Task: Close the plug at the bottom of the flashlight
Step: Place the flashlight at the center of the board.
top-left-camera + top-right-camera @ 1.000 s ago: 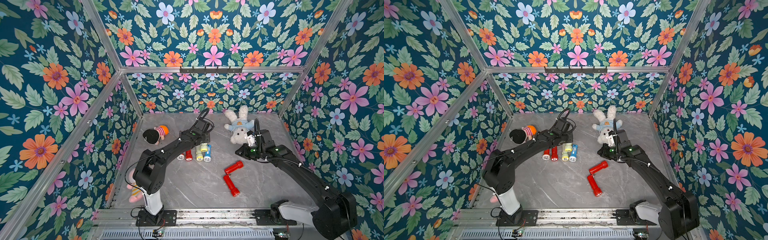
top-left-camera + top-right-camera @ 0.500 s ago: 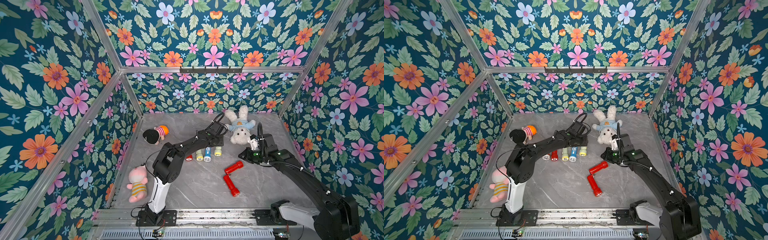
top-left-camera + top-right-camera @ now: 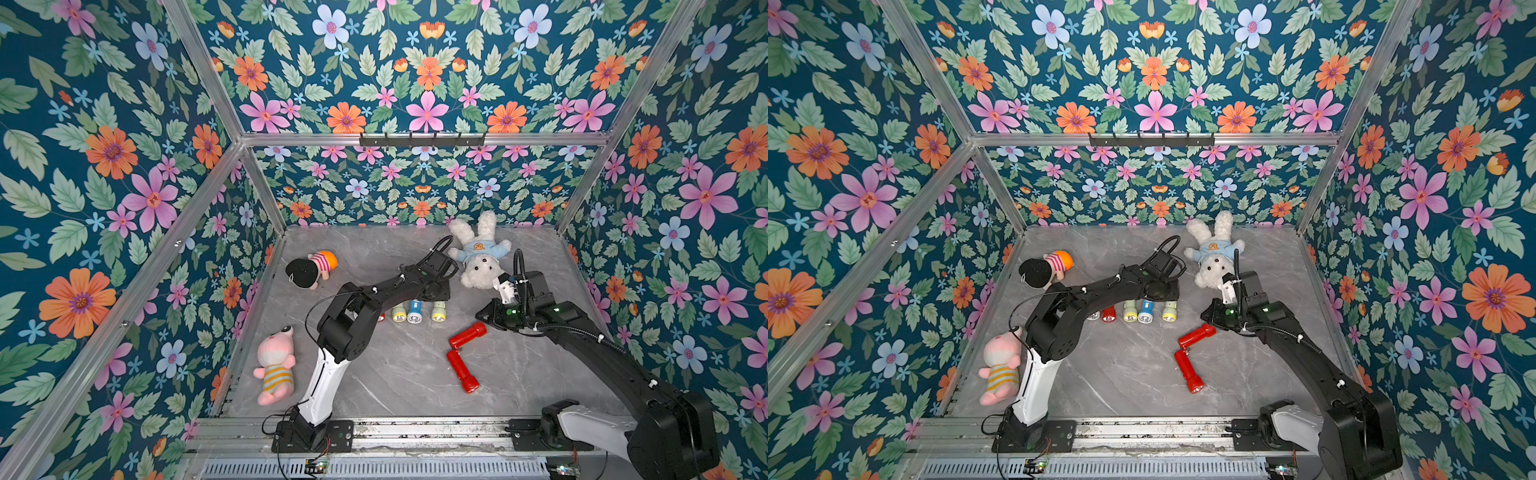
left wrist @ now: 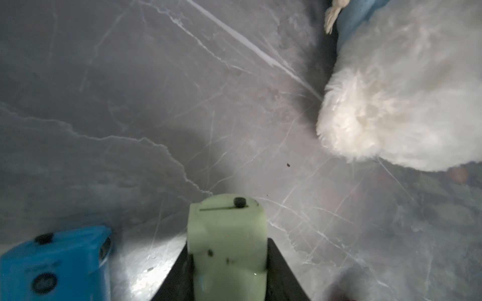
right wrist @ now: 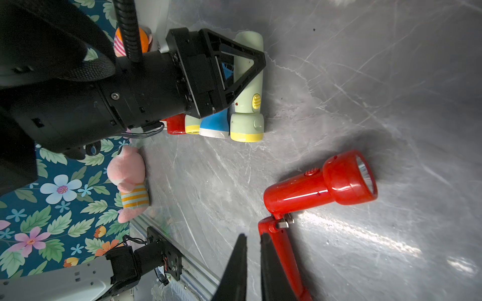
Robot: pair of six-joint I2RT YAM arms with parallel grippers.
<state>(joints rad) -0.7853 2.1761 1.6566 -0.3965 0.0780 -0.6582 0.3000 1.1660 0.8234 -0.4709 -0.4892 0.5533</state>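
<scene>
Left wrist view, and the left gripper [image 4: 227,245] is clamped on the pale green flashlight [image 4: 227,224], one finger on each flank of the body. The long axis runs straight out along the gripper's reach, tail end leading. That tail points over bare table [image 4: 130,78], with the white rabbit plush [image 4: 404,104] off to one side of the line. There's a thin slit and a small black stud [image 4: 240,201] on the tail face; whether the plug sits flush, I can't tell.

In a top view the flashlight lies near the rabbit's head, towards the robot's base and left, last in a row beside the blue flashlight [image 3: 414,308].

Over to the right gripper [image 5: 253,237]: jaws slightly apart with nothing between them, near the rabbit's head too, just beside the red flashlights [image 5: 320,182].

My read: the left arm owns this one. Any push on the plug must come along that axis from the tail side, which looks free.
</scene>
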